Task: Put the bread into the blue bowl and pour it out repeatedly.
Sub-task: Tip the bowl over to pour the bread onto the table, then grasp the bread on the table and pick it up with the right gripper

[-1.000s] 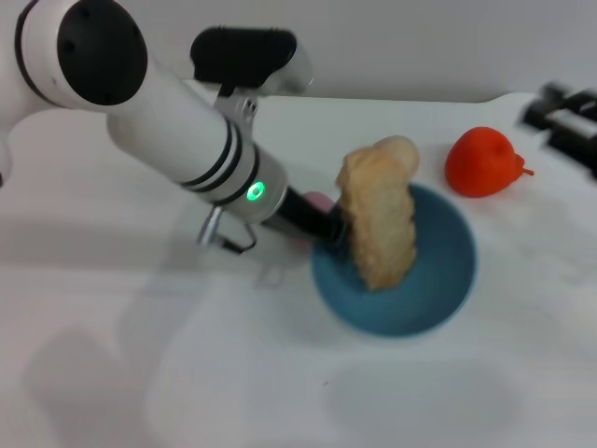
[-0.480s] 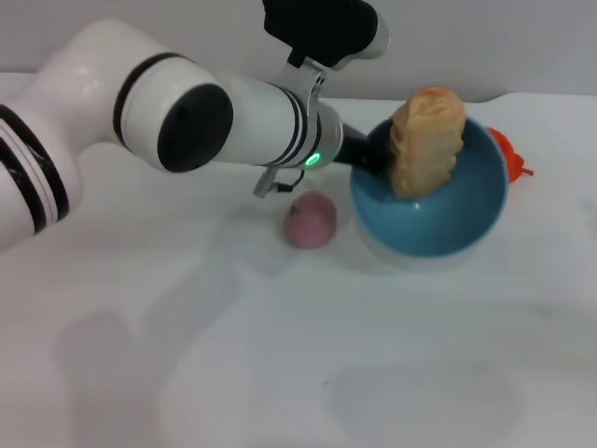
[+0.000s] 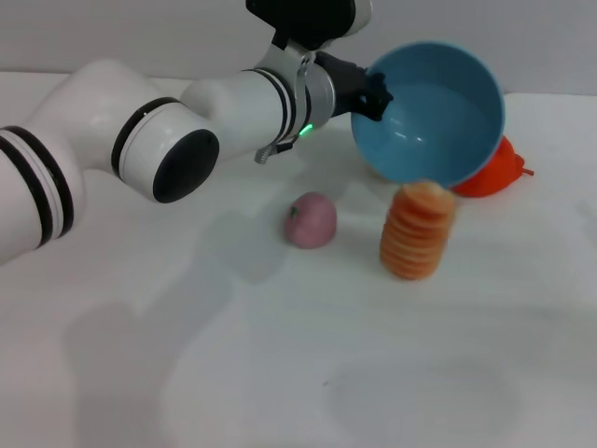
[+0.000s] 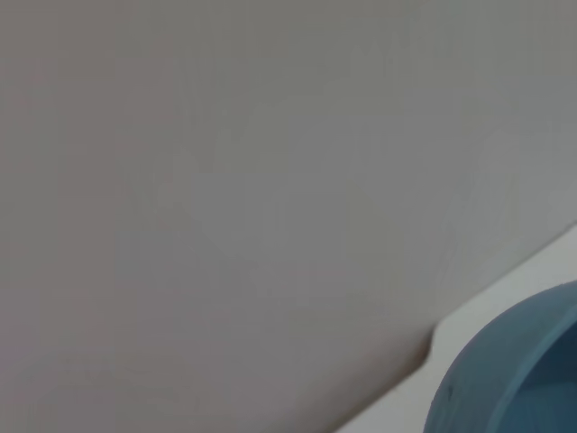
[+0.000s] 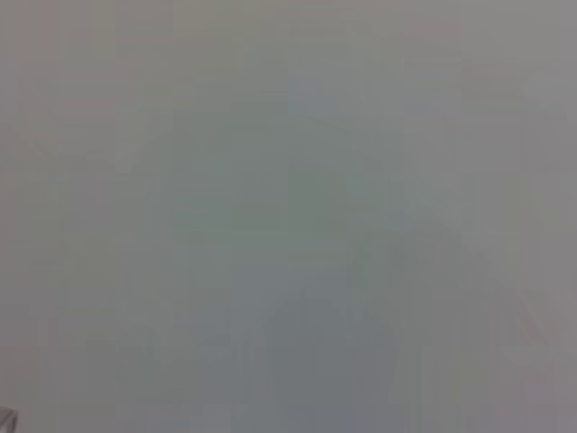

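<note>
**Bowl tipped on its side in the left gripper, bread tumbling out of it**

From the head camera you get the whole scene: your left gripper (image 3: 373,93) is pinching the left rim of the blue bowl (image 3: 434,112), holding it up off the table (image 3: 233,373) and tipped so its open mouth faces forward and down toward the camera. The bowl's inside is bare. The left wrist camera gives you only a curved slice of the blue bowl (image 4: 509,370) at one corner against a plain grey wall. The right wrist camera shows you nothing but a flat grey surface, and your right gripper appears in no view.

The bread (image 3: 418,231) is tumbling out just under the bowl's lower rim, ridged orange-striped side toward the camera. One end points at the bowl. A pink round fruit (image 3: 311,220) sits near the bread on your left side. A red-orange toy (image 3: 494,173) peeks out behind the bowl.
</note>
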Robot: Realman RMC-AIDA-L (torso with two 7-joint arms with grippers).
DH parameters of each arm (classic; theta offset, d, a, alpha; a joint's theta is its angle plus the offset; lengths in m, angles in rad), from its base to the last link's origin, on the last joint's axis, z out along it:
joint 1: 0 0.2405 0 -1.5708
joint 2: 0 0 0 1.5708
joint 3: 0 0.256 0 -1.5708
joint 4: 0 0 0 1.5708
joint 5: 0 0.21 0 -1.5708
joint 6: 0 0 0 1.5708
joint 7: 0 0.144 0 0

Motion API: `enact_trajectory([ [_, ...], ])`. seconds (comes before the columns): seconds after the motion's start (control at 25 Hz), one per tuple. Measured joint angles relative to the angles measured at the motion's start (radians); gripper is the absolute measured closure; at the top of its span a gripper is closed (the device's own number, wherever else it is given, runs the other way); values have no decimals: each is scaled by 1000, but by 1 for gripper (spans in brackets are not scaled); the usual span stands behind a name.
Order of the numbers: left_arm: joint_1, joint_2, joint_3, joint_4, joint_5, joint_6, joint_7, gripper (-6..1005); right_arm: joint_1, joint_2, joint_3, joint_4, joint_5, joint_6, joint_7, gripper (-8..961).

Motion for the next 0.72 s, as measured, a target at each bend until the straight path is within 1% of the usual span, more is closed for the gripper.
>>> enact_trajectory([
  [0.12, -12, 0, 6, -55, 0, 79, 4, 999, 0, 0, 3, 0, 0, 0, 0, 480],
  [0.28, -10, 0, 8, -72, 0, 130, 2, 999, 6, 0, 4, 1, 0, 1, -1, 479],
  [0.56, -7, 0, -1, -74, -8, 166, -4, 999, 19, 0, -7, 1, 0, 27, -1, 479],
  [0.72, -8, 0, -16, -68, -11, 141, -42, 999, 29, -1, -9, 1, -31, 34, -1, 480],
])
